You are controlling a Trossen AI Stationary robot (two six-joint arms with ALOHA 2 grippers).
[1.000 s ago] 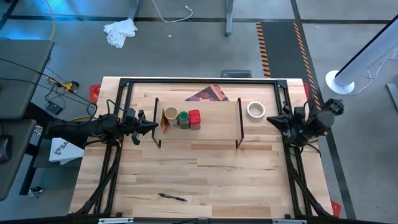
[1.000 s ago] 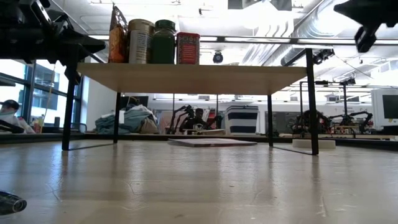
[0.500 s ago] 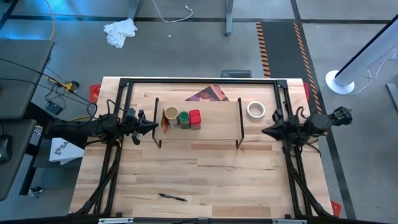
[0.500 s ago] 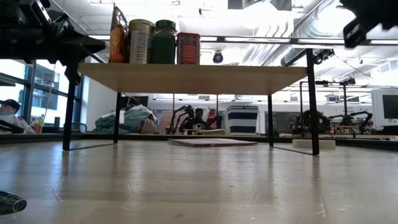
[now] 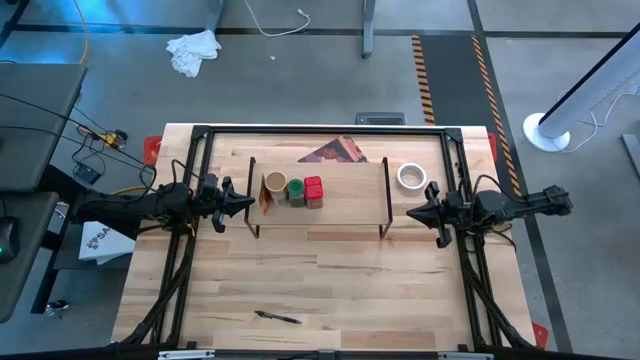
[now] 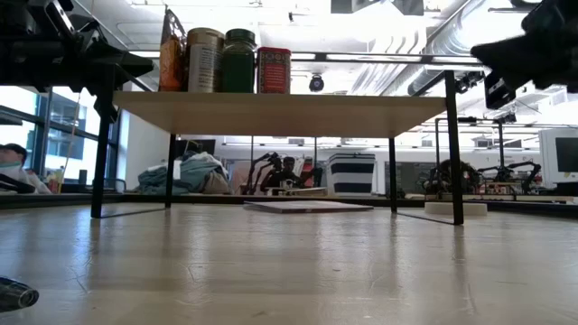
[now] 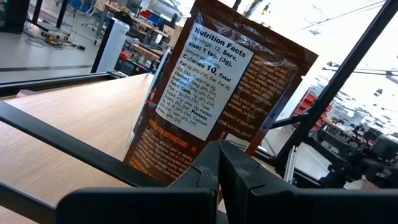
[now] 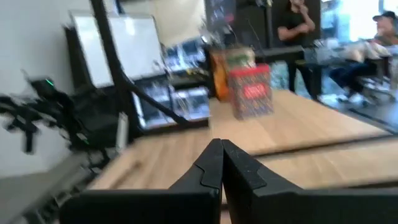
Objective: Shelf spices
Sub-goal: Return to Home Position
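spices (image 5: 291,190) on shelf (image 5: 350,200); tape roll (image 5: 411,177) beside, card (image 5: 335,151) behind

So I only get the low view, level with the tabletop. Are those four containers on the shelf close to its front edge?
Observer: No. From above, the spices stand in one row at the left end of the shelf, about midway between its front and back edges.
Operator: And the dark shapes in my top corners?
Observer: Those belong to the robot. The left tool sits shut just off the shelf's left end, the right tool shut off its right end.
Operator: What is that brown packet?
Observer: The left wrist view shows the packet carries a Nutrition Facts panel.
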